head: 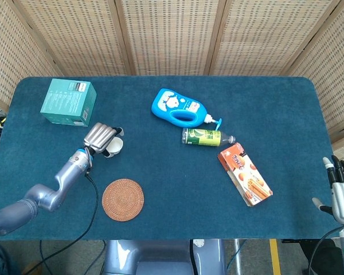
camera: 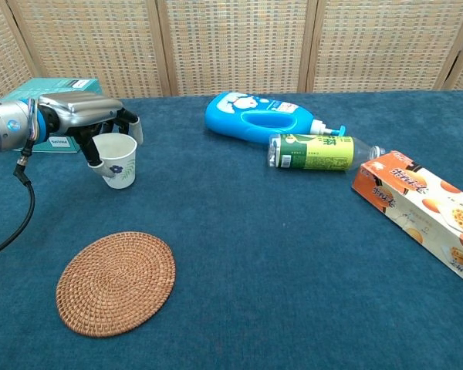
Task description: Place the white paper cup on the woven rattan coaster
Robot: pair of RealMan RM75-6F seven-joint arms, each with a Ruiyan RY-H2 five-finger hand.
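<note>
The white paper cup (camera: 117, 162) with a blue flower print stands at the left of the table, tilted slightly. My left hand (camera: 85, 116) has its fingers curled around the cup's rim and far side, with the thumb on the near side. In the head view the cup (head: 114, 146) is partly hidden under the left hand (head: 100, 137). The woven rattan coaster (camera: 116, 282) lies flat and bare, nearer the front edge than the cup, also seen as the coaster (head: 122, 199) from above. My right hand (head: 343, 195) hangs off the table's right front corner with its fingers spread, holding nothing.
A teal box (head: 68, 101) sits behind the left hand. A blue detergent bottle (head: 178, 107) and a green bottle (head: 205, 137) lie on their sides mid-table. An orange snack box (head: 245, 173) lies to the right.
</note>
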